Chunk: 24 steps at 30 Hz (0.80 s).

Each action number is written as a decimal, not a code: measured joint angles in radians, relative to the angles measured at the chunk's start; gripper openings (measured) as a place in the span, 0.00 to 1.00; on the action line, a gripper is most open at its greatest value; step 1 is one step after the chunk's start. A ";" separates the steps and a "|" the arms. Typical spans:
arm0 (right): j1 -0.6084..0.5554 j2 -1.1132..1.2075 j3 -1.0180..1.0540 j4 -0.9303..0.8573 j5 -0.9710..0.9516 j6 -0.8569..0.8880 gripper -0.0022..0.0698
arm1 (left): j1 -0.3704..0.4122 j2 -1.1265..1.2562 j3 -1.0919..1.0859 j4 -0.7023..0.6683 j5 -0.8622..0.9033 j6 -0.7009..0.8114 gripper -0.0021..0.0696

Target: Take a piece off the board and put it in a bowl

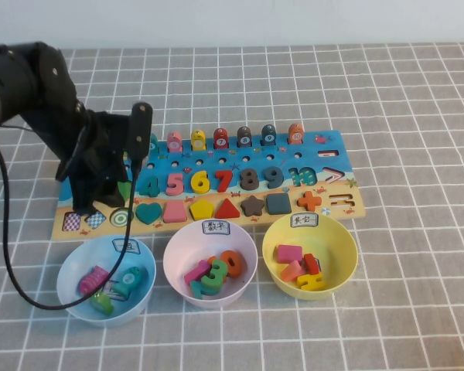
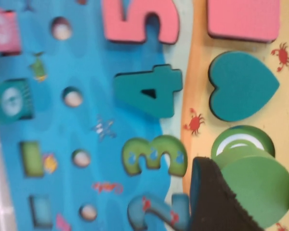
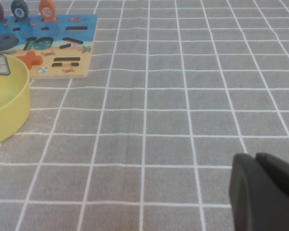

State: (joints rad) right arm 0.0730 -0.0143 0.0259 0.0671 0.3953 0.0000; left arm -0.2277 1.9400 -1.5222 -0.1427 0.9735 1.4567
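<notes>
The board (image 1: 216,182) lies on the desk (image 1: 402,116) behind the yellow bowl (image 1: 310,255). Left gripper (image 2: 245,192) pinches the green disc (image 2: 257,185), just lifted above its slot. Next: let it go. Right gripper (image 3: 262,192) is parked near the desk, fingers together.

The high view looks down from the robot's side over the whole board (image 1: 209,189) and three bowls. The left wrist view hangs very close above the board's left end, while the right wrist view sits low over the table (image 3: 183,96), sharing the board's right end and the yellow bowl (image 3: 5,110).
</notes>
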 joint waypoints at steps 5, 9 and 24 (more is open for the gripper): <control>0.000 0.000 0.000 0.000 0.000 0.000 0.01 | 0.000 -0.069 0.000 0.000 0.005 -0.156 0.42; 0.000 0.000 0.000 0.000 0.000 0.000 0.01 | 0.000 -0.125 0.000 -0.009 0.015 -0.350 0.42; 0.000 0.000 0.000 0.000 0.000 0.000 0.01 | -0.052 -0.195 0.004 -0.260 0.193 -0.742 0.42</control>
State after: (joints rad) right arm 0.0730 -0.0143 0.0259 0.0671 0.3953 0.0000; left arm -0.2797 1.7446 -1.5186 -0.4029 1.1670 0.7147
